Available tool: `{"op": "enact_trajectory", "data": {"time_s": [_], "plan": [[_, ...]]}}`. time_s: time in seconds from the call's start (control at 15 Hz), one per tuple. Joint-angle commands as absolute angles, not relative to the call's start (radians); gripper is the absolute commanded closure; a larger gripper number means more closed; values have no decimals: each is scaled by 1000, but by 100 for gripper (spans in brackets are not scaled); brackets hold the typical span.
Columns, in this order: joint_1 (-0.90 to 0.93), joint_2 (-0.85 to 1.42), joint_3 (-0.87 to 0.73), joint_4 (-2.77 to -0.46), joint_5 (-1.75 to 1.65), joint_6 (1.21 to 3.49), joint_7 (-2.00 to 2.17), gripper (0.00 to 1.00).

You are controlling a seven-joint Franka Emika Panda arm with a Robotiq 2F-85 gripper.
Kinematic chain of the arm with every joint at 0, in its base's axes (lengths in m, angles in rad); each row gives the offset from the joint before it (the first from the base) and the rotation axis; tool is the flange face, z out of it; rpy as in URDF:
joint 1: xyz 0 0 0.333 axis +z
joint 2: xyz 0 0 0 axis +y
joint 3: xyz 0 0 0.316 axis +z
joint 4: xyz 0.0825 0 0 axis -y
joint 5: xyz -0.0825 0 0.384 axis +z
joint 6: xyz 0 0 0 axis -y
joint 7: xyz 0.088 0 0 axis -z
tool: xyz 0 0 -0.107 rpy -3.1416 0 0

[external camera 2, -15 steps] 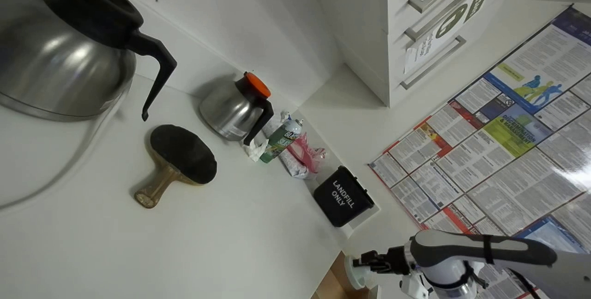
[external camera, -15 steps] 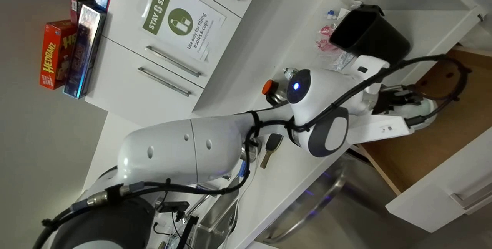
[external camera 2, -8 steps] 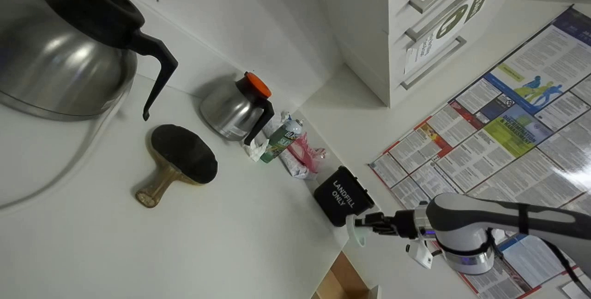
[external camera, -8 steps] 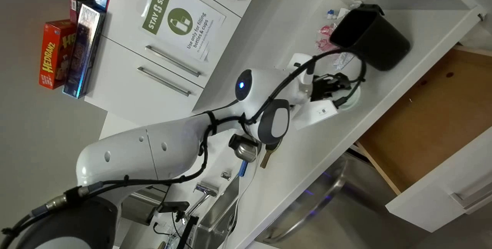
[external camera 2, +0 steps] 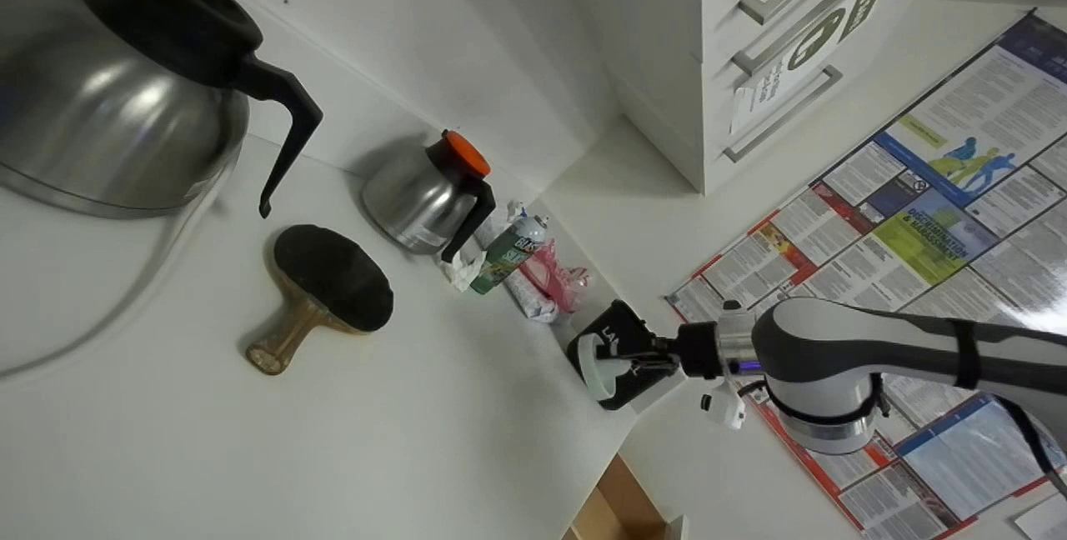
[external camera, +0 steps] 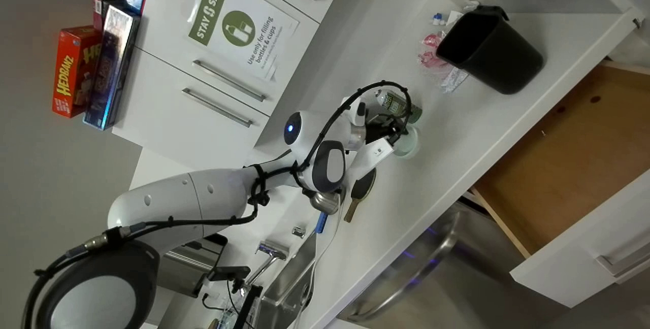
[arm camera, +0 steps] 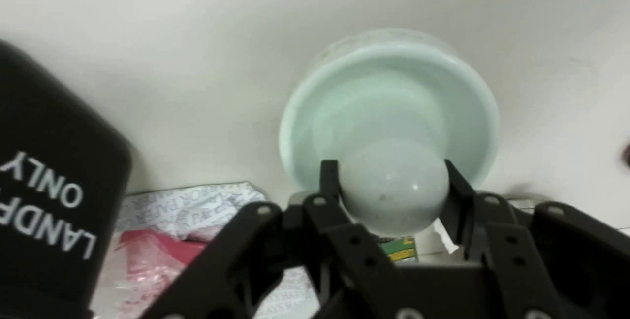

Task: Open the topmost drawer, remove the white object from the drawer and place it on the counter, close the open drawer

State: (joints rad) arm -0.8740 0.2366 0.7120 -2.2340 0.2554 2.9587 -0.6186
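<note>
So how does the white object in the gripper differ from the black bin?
The white object is pale and round-rimmed; the black bin is boxy. The white object is held by the gripper; the black bin stands on the counter. The black bin carries white lettering; the white object shows none. Both are outside the topmost drawer.

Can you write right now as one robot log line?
gripper: holding white object | place: over counter, touching unclear | topmost drawer: open
</note>
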Motion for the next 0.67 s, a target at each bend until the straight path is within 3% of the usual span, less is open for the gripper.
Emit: {"op": "enact_trajectory", "data": {"time_s": [0.0,0.6], "plan": [[-796,227,692,-2254,213,2957,-564,75],[-546,244,463,-2272,-55,2949,-312,75]]}}
